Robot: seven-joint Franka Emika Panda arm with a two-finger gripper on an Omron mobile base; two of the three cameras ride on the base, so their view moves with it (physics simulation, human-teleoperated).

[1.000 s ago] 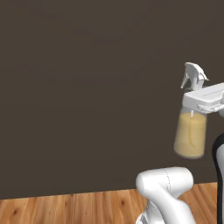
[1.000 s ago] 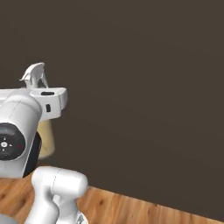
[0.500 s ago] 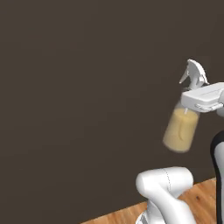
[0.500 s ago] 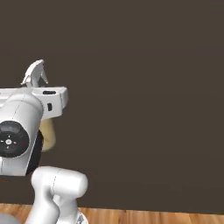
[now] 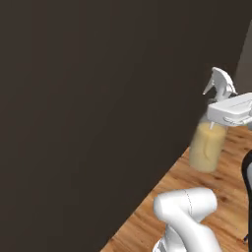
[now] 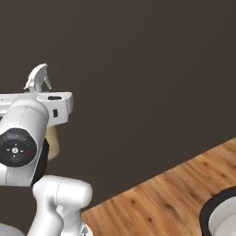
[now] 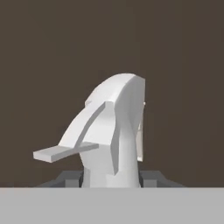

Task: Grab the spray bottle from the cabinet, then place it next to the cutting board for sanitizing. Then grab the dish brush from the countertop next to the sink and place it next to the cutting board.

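Carrying the spray bottle (image 5: 207, 147) pinched at its neck in our gripper (image 5: 231, 112), we risk it swinging loose near the dark wall (image 5: 88, 98) on the left.

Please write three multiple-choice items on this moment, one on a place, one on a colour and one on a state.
1. Where is the spray bottle?
A. Lying on the wooden floor
B. In the air, at the gripper
C. On a shelf

2. What colour is the liquid in the bottle?
A. Pale yellow-tan
B. Bright blue
C. Dark red

3. What is the state of the gripper?
A. Wide open and empty
B. Shut on nothing
C. Shut on the spray bottle

Answers:
1 B: in the left base view the bottle hangs clear of the wooden floor, in front of the dark wall.
2 A: the bottle's body shows a pale yellow-tan fill under its whitish sprayer head.
3 C: the hand view shows the dark fingertips tight on either side below the sprayer head.
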